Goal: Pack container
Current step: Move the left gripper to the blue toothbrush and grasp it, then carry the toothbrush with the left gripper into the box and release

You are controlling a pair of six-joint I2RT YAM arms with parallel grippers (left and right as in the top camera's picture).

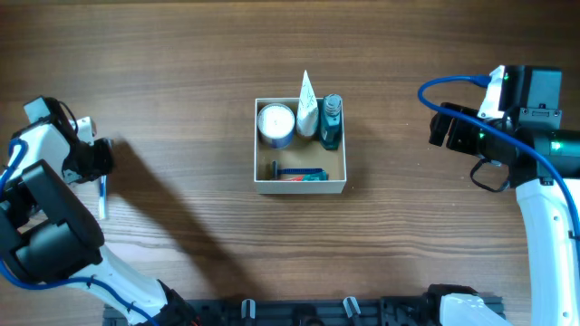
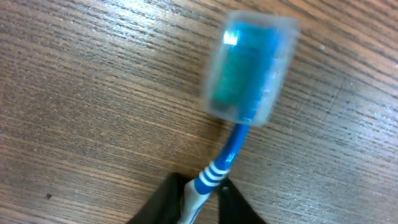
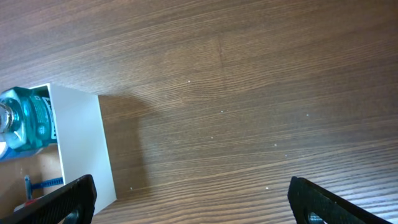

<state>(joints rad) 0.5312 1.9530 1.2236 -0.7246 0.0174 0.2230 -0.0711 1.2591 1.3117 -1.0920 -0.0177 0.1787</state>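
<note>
The container (image 1: pixel 301 187) stands mid-table, a white-walled square box with a tan floor. It holds a round white-lidded jar (image 1: pixel 275 124), a white tube (image 1: pixel 307 104), a teal bottle (image 1: pixel 332 122) and a blue razor (image 1: pixel 302 173). My left gripper (image 2: pixel 200 198) is at the far left of the table, closing on the handle of a blue and white toothbrush (image 2: pixel 221 165) whose head wears a clear blue cap (image 2: pixel 249 65); it also shows overhead (image 1: pixel 101 197). My right gripper (image 3: pixel 193 202) is open and empty, right of the container (image 3: pixel 81 143).
The wooden table (image 1: pixel 181 72) carries nothing else loose. The right arm (image 1: pixel 507 127) hangs over the table's right side, and the left arm (image 1: pixel 54 181) over its left edge. A black rail (image 1: pixel 299 312) runs along the front edge.
</note>
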